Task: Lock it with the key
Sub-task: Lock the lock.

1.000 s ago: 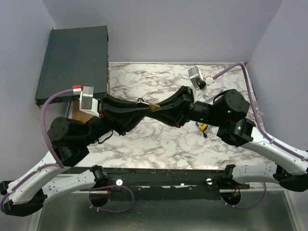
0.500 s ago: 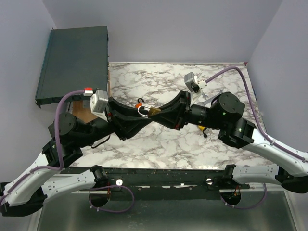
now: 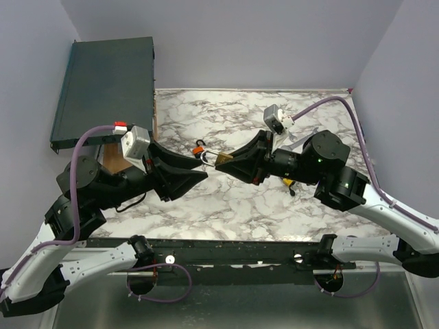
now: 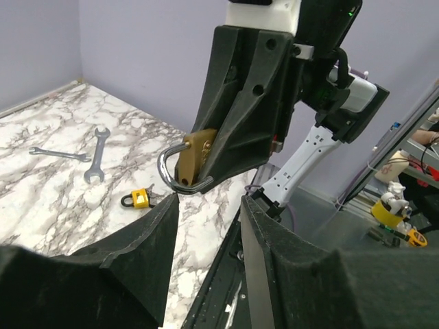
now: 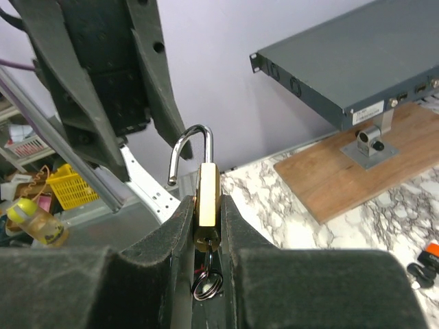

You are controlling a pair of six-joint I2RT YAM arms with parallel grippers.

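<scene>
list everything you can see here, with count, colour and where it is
brass padlock: 1, brass with a silver shackle swung open, held off the table in the right pincer
key ring: 1, silver, hanging under the brass padlock
yellow padlock: 1, yellow, lying on the table near the wrenches
orange padlock: 1, orange, on the table by the left pincer's tips
wrenches: 2, silver, flat on the table
rack unit: 1, dark grey-green, far left
wooden board: 1, brown, under the rack unit
table: 1, white marble with grey veins
left pincer: 1, black, open, facing the brass padlock
right pincer: 1, black, shut on the brass padlock
</scene>
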